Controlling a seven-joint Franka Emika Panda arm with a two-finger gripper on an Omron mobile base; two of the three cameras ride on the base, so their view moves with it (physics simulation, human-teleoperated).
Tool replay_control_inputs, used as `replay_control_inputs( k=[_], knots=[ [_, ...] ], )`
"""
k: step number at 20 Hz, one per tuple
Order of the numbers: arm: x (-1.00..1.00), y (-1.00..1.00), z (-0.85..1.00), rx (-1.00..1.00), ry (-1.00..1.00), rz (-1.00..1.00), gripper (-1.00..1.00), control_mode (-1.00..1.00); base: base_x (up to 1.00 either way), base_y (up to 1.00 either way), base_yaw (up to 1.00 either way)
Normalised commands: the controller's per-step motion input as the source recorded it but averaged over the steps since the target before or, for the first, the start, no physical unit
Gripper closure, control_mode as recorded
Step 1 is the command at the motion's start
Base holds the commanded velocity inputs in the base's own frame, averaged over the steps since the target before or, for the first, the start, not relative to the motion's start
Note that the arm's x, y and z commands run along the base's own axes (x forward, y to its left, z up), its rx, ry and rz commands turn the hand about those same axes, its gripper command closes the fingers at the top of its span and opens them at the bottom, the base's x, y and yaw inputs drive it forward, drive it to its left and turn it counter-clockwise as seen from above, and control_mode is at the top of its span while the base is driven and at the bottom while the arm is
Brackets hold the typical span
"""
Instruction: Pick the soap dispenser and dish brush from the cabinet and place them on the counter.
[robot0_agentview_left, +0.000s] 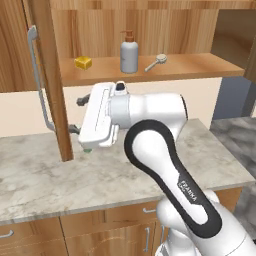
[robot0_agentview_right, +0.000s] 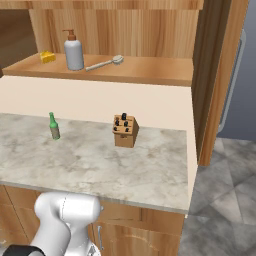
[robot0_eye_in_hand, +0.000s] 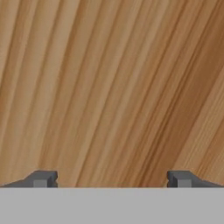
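My claw is spread wide, holding nothing, left of centre right by the open cabinet door. Soap dispenser and dish brush sit on the shelf up top. Could clip that door swinging up.

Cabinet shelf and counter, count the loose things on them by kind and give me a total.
Soap dispenser: 1
Dish brush: 1
Yellow cheese: 1
Green bottle: 1
Knife block: 1
Total: 5. The first three are on the cabinet shelf, the last two on the counter.
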Motion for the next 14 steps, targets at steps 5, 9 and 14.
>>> replay_control_inputs(
  k=[5,9,14],
  knots=[
    [0.14,0.32,-0.03,0.0,-0.03,-0.06,-1.0,-1.0,0.0,0.0,0.0],
    [0.08,0.19,-0.03,0.0,-0.04,-0.04,-1.0,-1.0,0.0,0.0,0.0],
    [0.0,-0.04,0.06,0.0,-0.03,-0.04,-1.0,-1.0,0.0,0.0,0.0]
  ],
)
